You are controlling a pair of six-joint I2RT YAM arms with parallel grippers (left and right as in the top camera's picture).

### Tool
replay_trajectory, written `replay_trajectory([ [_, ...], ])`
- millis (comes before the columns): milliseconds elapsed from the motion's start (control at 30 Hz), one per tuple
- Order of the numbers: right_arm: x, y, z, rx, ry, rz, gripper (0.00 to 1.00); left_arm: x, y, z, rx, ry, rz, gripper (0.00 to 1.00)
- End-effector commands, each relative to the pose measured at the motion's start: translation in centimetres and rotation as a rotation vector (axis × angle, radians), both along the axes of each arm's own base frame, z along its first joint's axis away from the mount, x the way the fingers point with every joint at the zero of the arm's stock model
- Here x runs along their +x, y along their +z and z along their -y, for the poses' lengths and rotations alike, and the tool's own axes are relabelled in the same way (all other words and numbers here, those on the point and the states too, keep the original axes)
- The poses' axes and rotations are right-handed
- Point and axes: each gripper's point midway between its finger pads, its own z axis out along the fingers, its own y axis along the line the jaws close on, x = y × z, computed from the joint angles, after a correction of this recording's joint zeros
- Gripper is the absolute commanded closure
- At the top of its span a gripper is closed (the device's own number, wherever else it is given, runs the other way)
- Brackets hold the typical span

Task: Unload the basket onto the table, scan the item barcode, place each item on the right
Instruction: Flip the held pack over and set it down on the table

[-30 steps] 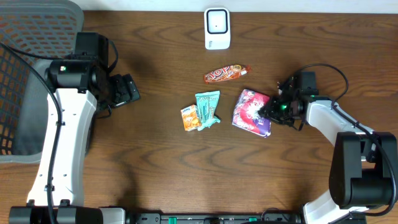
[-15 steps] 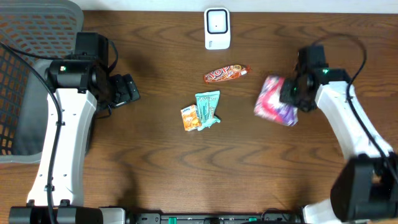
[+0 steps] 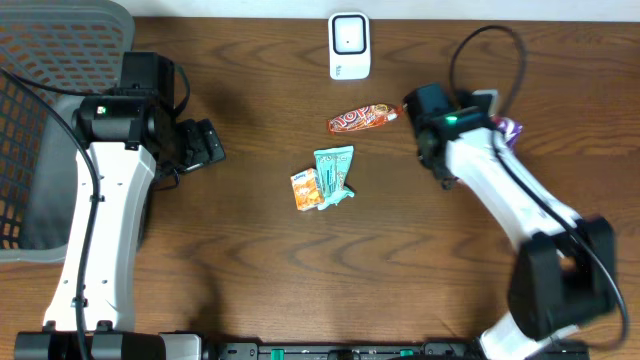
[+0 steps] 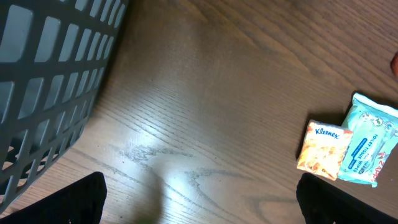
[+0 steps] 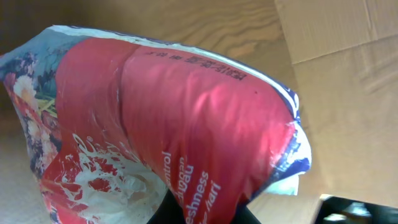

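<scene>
My right gripper [image 5: 202, 213] is shut on the item, a red and white floral pouch [image 5: 168, 118] with blue edges that fills the right wrist view. No barcode shows on the face I see. From overhead, only a purple corner of the pouch [image 3: 508, 127] pokes out past the right wrist [image 3: 442, 122], lifted off the table. The white scanner [image 3: 349, 45] stands at the back centre, left of that wrist. My left gripper [image 3: 205, 145] hangs open over bare wood at the left, its fingertips [image 4: 78, 198] wide apart with nothing between them.
An orange candy wrapper [image 3: 365, 118] lies just left of the right wrist. A teal wipes pack [image 3: 335, 168] and an orange Kleenex pack [image 3: 307, 188] lie mid-table, also seen as the Kleenex pack [image 4: 322, 147] in the left wrist view. A grey mesh basket [image 3: 40, 60] fills the far left.
The right arm lifted the pouch off the table and swung it back and to the right, turning its wrist. The left arm stayed still.
</scene>
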Motion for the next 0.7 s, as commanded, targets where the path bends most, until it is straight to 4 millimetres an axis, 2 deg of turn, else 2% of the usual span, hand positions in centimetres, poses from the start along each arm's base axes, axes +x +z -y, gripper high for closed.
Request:
replay_trajectory([
  [0, 0.0, -1.3, -1.5, -0.098, 0.047, -0.031, 0.9, -0.2, -0.4, -0.4, 0.017, 0.003, -0.018, 0.02],
  [67, -0.2, -2.8, -3.3, -0.082, 0.09, -0.072, 0.6, -0.2, -0.4, -0.4, 0.017, 0.003, -0.018, 0.02],
  [100, -0.3, -3.3, -4.2, -0.062, 0.108, -0.082, 0.53, -0.2, -0.4, -0.4, 0.017, 0.003, -0.018, 0.02],
  [167, -0.3, -4.0, -6.4, 0.018, 0.142, -0.086, 0.47, -0.2, -0.4, -0.4, 0.017, 0.003, -0.018, 0.02],
  [300, 0.7, -3.4, -11.0, 0.258, 0.197, -0.091, 0.38, -0.2, -0.4, -0.4, 0.017, 0.003, -0.018, 0.02],
  [433, 2.3, -0.4, -15.3, 0.531, 0.309, -0.112, 0.23, -0.2, -0.4, -0.4, 0.017, 0.003, -0.018, 0.02],
  [533, 2.9, 2.7, -17.6, 0.727, 0.405, -0.122, 0.02, -0.2, -0.4, -0.4, 0.017, 0.003, -0.018, 0.02],
  [600, 2.6, 5.1, -18.5, 0.828, 0.511, -0.163, 0.01, -0.2, -0.4, -0.4, 0.017, 0.003, -0.018, 0.02],
  [667, 1.8, 7.3, -17.7, 0.845, 0.572, -0.203, 0.01, -0.2, -0.4, -0.4, 0.017, 0.003, -0.018, 0.02],
])
